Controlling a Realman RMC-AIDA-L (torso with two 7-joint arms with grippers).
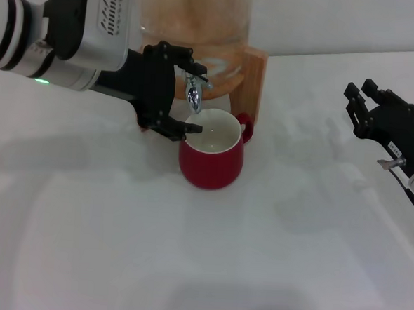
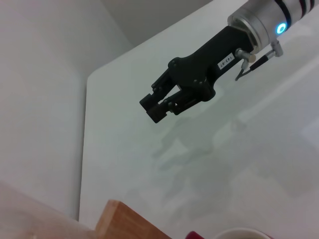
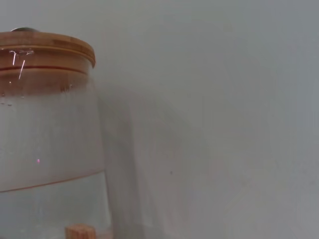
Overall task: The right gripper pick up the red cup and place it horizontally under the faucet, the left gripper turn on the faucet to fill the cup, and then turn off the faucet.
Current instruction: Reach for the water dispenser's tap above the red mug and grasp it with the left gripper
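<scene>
Head view: showing the red cup [image 1: 211,157] sitting upright on the white table [image 1: 186,266], directly beneath the faucet [image 1: 194,91].
Left gripper [image 1: 174,97]: reaching in at the faucet, fingers spread open around its lever, lower fingertips lying over the cup's rim.
Right gripper [image 1: 361,101]: hovering well to the right of the cup, fingers parted, grasping nothing.
Left wrist view: catching mostly the right gripper over the table, with a sliver of cup rim and the wooden stand [image 2: 127,221] at the bottom edge.
Right wrist view: revealing the glass dispenser [image 3: 47,149] with its wooden lid [image 3: 47,47], holding clear water about halfway up.
Cup contents: looking white inside; water level impossible to tell.
</scene>
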